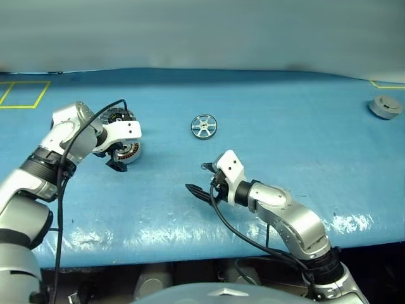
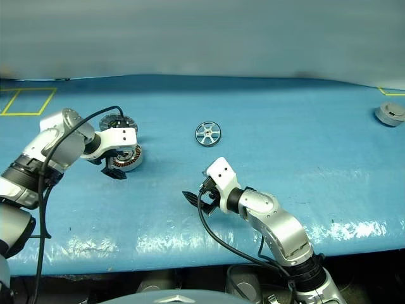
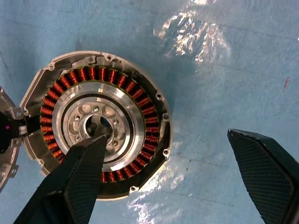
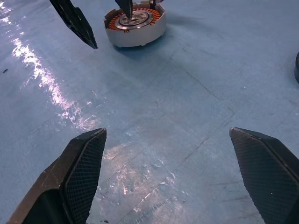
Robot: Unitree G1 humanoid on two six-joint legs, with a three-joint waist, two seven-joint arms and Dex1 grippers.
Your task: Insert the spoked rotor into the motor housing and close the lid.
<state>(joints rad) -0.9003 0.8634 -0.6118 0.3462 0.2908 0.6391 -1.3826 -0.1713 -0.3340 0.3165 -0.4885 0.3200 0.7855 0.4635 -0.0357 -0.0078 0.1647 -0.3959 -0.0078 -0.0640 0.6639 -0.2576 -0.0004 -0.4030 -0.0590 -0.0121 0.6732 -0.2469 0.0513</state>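
Left gripper (image 1: 117, 166) is hanging tip-down over the motor housing (image 3: 98, 123), fingers spread wide and gripping nothing. In the left wrist view one finger (image 3: 77, 179) is sitting over the silver hub inside the copper winding ring; the other is standing well clear of the housing rim, over bare blue table (image 1: 285, 126). Contact with the hub – cannot tell. The right wrist view is showing the same thing from the side: one black fingertip is pointing down into the housing centre, the other is off to one side of the cup.

The lid (image 2: 118, 121) is lying just behind the left gripper, next to the housing, dark hub and grey segments facing up, partly hidden by the wrist.

Right gripper (image 2: 196, 197) is hovering low over the table, fingers (image 4: 81, 163) spread fully, nothing between them – just bare blue surface. It is pointing toward the housing, which is sitting well ahead of it.

The spoked rotor (image 1: 204, 126) is lying flat on the table, well apart from both grippers: beyond the right gripper, off to the right of the left one.

A grey round part (image 1: 385, 106) is sitting far off to the right of the right gripper, near the table's back edge.
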